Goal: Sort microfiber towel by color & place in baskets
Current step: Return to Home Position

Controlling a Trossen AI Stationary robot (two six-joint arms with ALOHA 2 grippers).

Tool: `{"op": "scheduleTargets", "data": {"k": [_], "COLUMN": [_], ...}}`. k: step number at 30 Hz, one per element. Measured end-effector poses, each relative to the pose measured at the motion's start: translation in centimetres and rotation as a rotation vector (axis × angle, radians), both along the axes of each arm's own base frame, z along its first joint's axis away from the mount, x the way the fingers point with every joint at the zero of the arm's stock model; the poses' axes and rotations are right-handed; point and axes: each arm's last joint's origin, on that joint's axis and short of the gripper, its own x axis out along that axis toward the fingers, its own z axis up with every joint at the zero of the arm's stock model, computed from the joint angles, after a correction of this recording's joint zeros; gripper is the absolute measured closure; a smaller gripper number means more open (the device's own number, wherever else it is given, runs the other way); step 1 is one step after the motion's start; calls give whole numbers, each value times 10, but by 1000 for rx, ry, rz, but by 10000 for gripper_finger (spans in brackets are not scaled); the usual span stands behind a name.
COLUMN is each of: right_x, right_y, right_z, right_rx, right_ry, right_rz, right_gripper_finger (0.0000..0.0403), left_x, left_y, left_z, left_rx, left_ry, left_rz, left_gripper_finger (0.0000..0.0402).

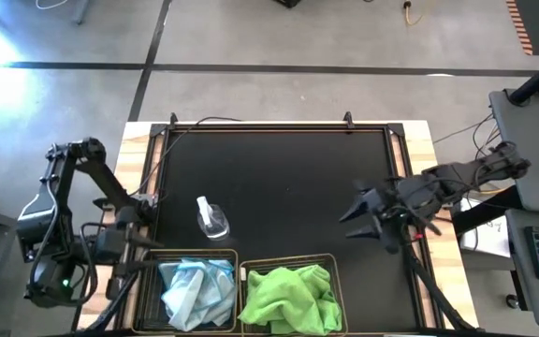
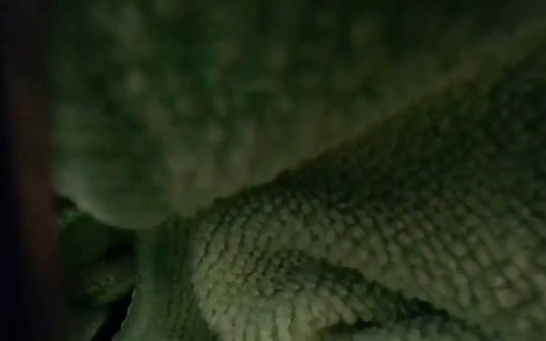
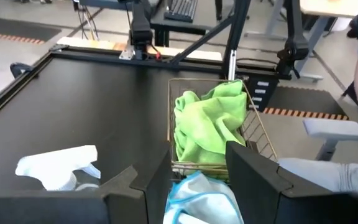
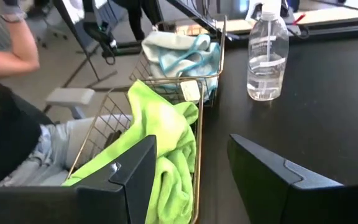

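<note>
At the front edge, blue microfiber towel (image 1: 197, 288) fills the left basket (image 1: 190, 254), green towel (image 1: 290, 298) the right basket (image 1: 288, 259); your left gripper (image 3: 182, 165) (wide, empty) sits beside the left basket's rim and could hook it retracting; beyond, the right gripper (image 1: 349, 225), also wide, is well clear of the spray bottle (image 1: 211, 220)
</note>
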Motion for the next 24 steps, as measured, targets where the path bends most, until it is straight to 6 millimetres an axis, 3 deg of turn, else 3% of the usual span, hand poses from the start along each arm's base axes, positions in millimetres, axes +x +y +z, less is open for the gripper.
{"op": "scheduleTargets", "data": {"k": [8, 15, 24], "right_x": [-35, -51, -78], "right_y": [-14, -20, -31], "right_z": [-27, -49, -67], "right_rx": [41, 66, 102], "right_ry": [-106, -177, -341], "right_rz": [0, -6, -2], "right_gripper_finger": [211, 211, 211], "left_x": [-14, -31, -52], "left_y": [15, 30, 53], "left_z": [-36, -69, -91], "left_rx": [1, -44, -74], "left_ry": [-77, -153, -249], "left_rz": [-17, -59, -157], "left_gripper_finger": [263, 263, 263]}}
